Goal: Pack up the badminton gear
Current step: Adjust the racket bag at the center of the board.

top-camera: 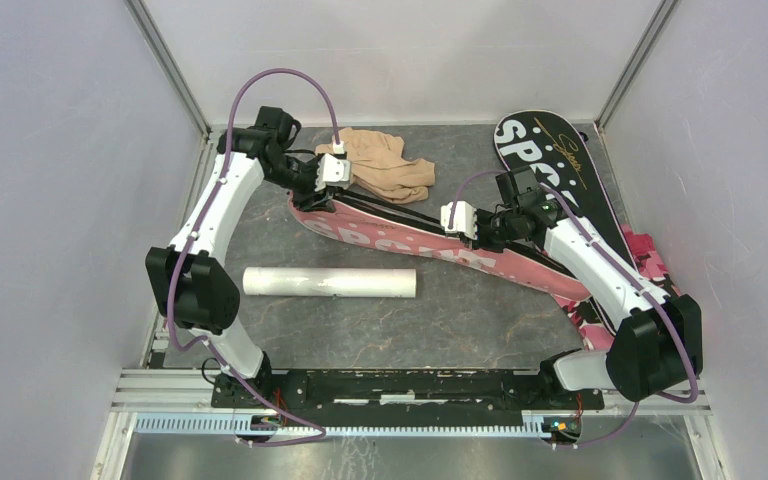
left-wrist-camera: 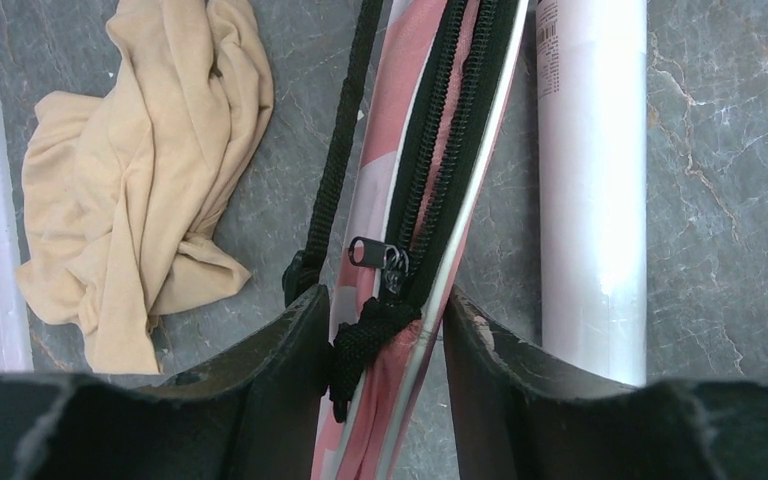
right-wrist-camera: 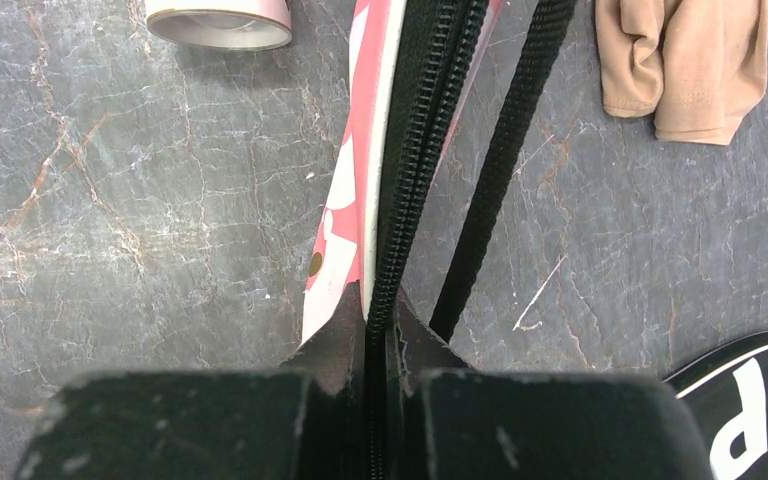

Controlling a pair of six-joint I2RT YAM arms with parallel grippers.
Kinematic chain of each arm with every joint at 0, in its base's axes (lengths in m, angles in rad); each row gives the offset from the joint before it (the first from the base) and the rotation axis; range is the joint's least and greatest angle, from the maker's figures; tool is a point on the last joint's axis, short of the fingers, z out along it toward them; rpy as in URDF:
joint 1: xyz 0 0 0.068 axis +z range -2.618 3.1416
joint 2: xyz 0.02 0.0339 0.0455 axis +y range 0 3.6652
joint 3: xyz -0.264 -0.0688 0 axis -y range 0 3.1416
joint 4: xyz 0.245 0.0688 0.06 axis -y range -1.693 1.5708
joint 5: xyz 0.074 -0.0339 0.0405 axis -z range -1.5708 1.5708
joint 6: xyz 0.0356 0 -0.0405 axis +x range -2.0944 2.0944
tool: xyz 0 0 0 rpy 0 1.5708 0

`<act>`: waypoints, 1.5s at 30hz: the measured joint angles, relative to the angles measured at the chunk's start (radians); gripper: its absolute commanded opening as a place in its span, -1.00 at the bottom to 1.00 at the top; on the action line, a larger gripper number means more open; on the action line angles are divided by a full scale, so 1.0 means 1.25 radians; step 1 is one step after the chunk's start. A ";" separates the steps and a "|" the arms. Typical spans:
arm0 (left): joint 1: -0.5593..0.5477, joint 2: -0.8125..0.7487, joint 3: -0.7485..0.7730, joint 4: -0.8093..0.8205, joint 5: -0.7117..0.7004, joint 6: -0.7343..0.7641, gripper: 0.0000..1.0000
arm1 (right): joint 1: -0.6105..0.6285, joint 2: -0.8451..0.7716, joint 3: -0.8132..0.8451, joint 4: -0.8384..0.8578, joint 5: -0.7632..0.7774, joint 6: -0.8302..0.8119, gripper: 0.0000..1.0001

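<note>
A pink cover (top-camera: pixel 400 235) printed "SPORT" lies slanted across the table's middle. My left gripper (top-camera: pixel 322 188) is at its far left end. In the left wrist view the gripper (left-wrist-camera: pixel 388 300) is open, its fingers (left-wrist-camera: pixel 290 350) straddling the cover's edge (left-wrist-camera: pixel 400 100) just below the zipper pull (left-wrist-camera: pixel 385 258). My right gripper (top-camera: pixel 457 222) is shut on the cover's black zipper edge (right-wrist-camera: pixel 410 150), seen pinched in the right wrist view (right-wrist-camera: pixel 382 315). A long white tube (top-camera: pixel 330 282) lies in front of the cover. A black "SPORT" cover (top-camera: pixel 550 160) lies at the back right. No rackets or shuttlecocks show.
A tan cloth (top-camera: pixel 390 165) lies crumpled at the back, just beyond the left gripper. A pink camouflage cloth (top-camera: pixel 648 252) sits at the right wall, under the right arm. The cover's black strap (right-wrist-camera: pixel 500 160) trails beside the zipper. Walls close in on both sides.
</note>
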 measured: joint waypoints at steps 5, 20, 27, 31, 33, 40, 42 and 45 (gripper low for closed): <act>0.006 0.000 0.000 -0.002 0.003 0.003 -0.14 | 0.000 0.000 0.000 -0.001 0.000 -0.002 -1.00; 0.020 -0.074 -0.104 0.052 0.031 0.099 -0.77 | -0.007 0.023 0.060 -0.061 -0.003 0.012 -0.99; 0.026 -0.213 -0.288 0.231 0.036 0.094 -0.96 | -0.025 0.067 0.153 -0.100 0.021 0.020 -0.99; 0.025 -0.263 -0.341 0.287 0.035 0.083 -0.96 | -0.027 0.087 0.172 -0.109 0.022 0.030 -0.99; 0.025 -0.269 -0.345 0.313 0.035 0.074 -0.96 | -0.027 0.097 0.179 -0.111 0.023 0.035 -0.99; 0.022 -0.305 -0.414 0.410 0.040 0.030 -0.96 | -0.038 0.139 0.219 -0.113 0.040 0.034 -0.97; 0.019 -0.319 -0.434 0.436 0.043 0.021 -0.96 | -0.043 0.143 0.223 -0.110 0.042 0.031 -0.91; 0.018 -0.338 -0.469 0.478 0.051 0.015 -0.96 | -0.047 0.143 0.223 -0.110 0.042 0.026 -0.80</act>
